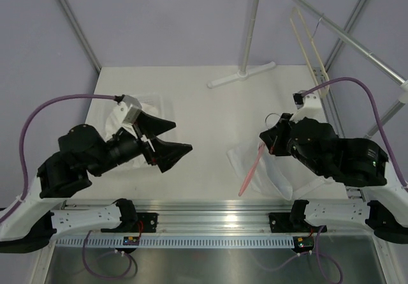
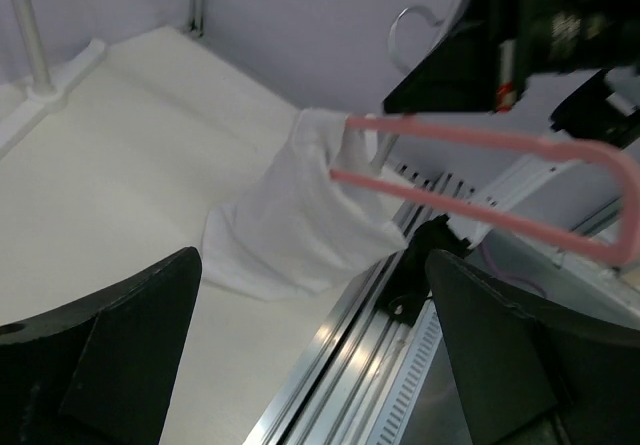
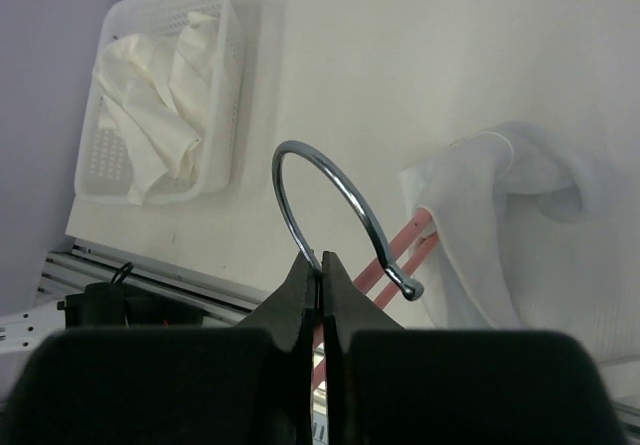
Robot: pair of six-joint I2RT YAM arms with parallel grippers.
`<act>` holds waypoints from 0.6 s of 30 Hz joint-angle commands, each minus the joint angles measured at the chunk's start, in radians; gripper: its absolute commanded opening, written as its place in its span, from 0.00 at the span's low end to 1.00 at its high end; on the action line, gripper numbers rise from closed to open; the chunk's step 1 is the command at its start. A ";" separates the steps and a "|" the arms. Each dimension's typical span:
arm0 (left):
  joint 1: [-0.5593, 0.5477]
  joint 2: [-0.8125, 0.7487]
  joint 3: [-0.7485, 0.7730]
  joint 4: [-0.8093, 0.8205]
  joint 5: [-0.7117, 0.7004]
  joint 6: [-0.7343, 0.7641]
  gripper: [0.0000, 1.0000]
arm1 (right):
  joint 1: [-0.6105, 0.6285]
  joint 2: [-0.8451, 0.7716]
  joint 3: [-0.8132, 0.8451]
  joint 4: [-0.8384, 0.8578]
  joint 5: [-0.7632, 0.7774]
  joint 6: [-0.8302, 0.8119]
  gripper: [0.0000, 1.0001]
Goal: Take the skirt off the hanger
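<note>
1. Right gripper (image 3: pixel 322 270) clamped on hanger (image 2: pixel 480 138) neck; we hold it up so cloth hangs.
2. Skirt (image 2: pixel 300 215) on hanger's end, hem on table (image 1: pixel 210 118), front right.
3. Left gripper (image 1: pixel 182 137) fingers apart, facing skirt, prob. to pull.

One white skirt (image 1: pixel 264 166), one pink hanger (image 1: pixel 250 169), one mesh basket (image 3: pixel 235 85), one cream hanger (image 1: pixel 306 51), two grippers: left gripper (image 1: pixel 183 137), right gripper (image 1: pixel 264 136).

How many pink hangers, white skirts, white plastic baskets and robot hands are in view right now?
Pink hanger with a metal hook: 1
White fabric skirt: 1
White perforated plastic basket: 1
Black robot hands: 2, the left hand and the right hand
Total: 5
</note>
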 commanded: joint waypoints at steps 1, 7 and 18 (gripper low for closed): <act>0.000 0.056 0.127 0.012 0.089 -0.035 0.98 | -0.003 0.064 0.003 0.019 0.041 -0.021 0.00; 0.000 0.130 0.151 0.037 0.186 -0.069 0.97 | -0.004 0.133 0.005 0.028 0.072 -0.021 0.00; -0.013 0.188 0.140 -0.004 0.292 -0.090 0.95 | -0.012 0.244 0.071 0.032 0.081 -0.009 0.00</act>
